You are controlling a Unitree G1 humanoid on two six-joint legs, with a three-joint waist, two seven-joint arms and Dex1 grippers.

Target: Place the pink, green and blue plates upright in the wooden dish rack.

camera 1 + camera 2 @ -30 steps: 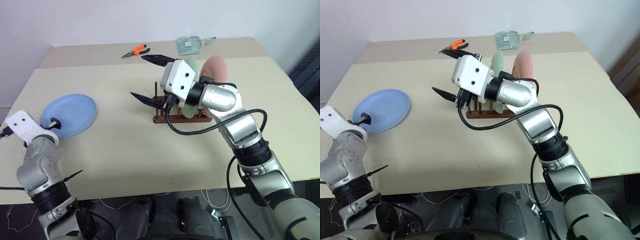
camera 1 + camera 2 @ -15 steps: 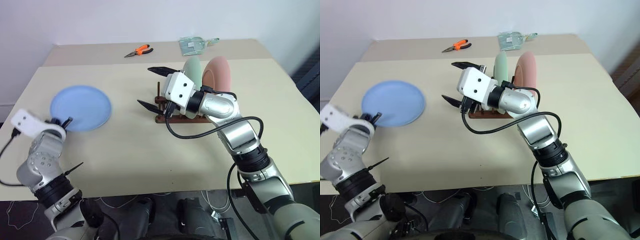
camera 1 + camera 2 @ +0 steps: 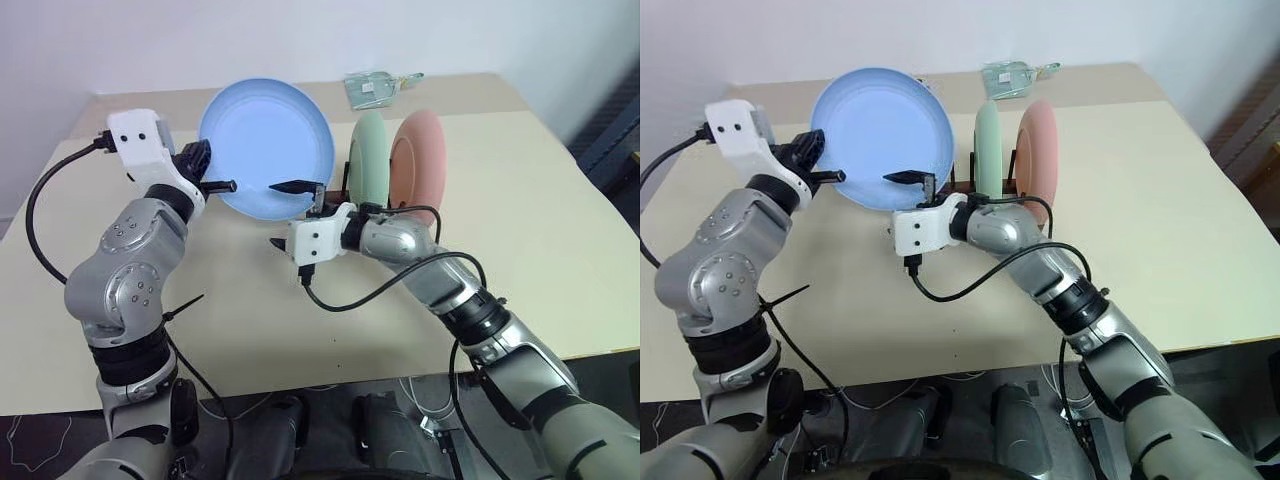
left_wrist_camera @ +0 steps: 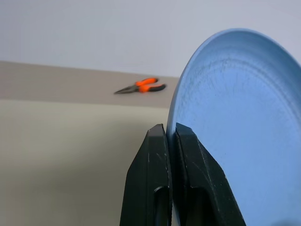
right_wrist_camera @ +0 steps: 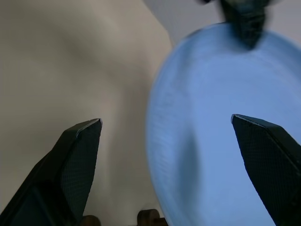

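Three plates: one blue plate (image 3: 266, 146), one green plate (image 3: 367, 170), one pink plate (image 3: 418, 166).
Blue plate: lifted off the table (image 3: 560, 230), held upright by its rim near the left side, its face toward the head camera; it hangs just left of the green plate.
Green and pink plates: both stand on edge side by side in the wooden dish rack (image 3: 958, 180), green to the left of pink.
One rack: mostly hidden behind the right arm and the blue plate; a few dark pegs show beside the green plate.
Two grippers: left gripper (image 4: 169, 136) clenched on the blue plate's rim, both black fingers pressed against the edge; right gripper (image 3: 287, 215) spread wide with nothing between its fingers, one fingertip in front of the blue plate's lower edge.
One pair of orange-handled pliers (image 4: 141, 87): lying on the far part of the table, seen past the plate in the left wrist view.
One clear packet (image 3: 375, 87): at the far edge of the table, behind the rack.
Change from a second ago: the blue plate lay flat at the table's left side and the left fingers had not yet closed on it; now it is raised and turned upright beside the rack. The right gripper has dropped lower, in front of the rack.
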